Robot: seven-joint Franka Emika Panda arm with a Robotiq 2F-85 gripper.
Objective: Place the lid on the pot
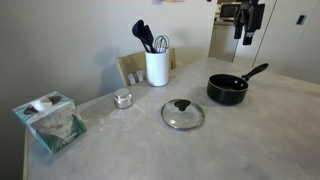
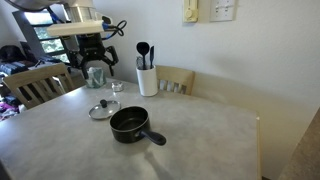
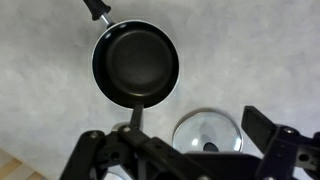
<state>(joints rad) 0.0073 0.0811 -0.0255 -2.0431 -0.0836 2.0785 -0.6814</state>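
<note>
The lid (image 1: 182, 113) is clear glass with a metal rim and a black knob. It lies flat on the table beside the pot (image 1: 227, 90), a small black saucepan with a long handle. Both show in an exterior view, lid (image 2: 101, 108) and pot (image 2: 130, 124), and in the wrist view, lid (image 3: 208, 135) and pot (image 3: 136, 62). My gripper (image 1: 248, 20) hangs high above the table, open and empty. It is also seen in an exterior view (image 2: 97, 64). In the wrist view its fingers (image 3: 175, 140) spread wide, with the lid below them.
A white utensil holder (image 1: 157, 66) with black tools stands at the back of the table. A small silver tin (image 1: 122, 98) sits to the lid's left. A tissue box (image 1: 50, 121) is near the table's left edge. Wooden chairs (image 2: 40, 85) stand around the table.
</note>
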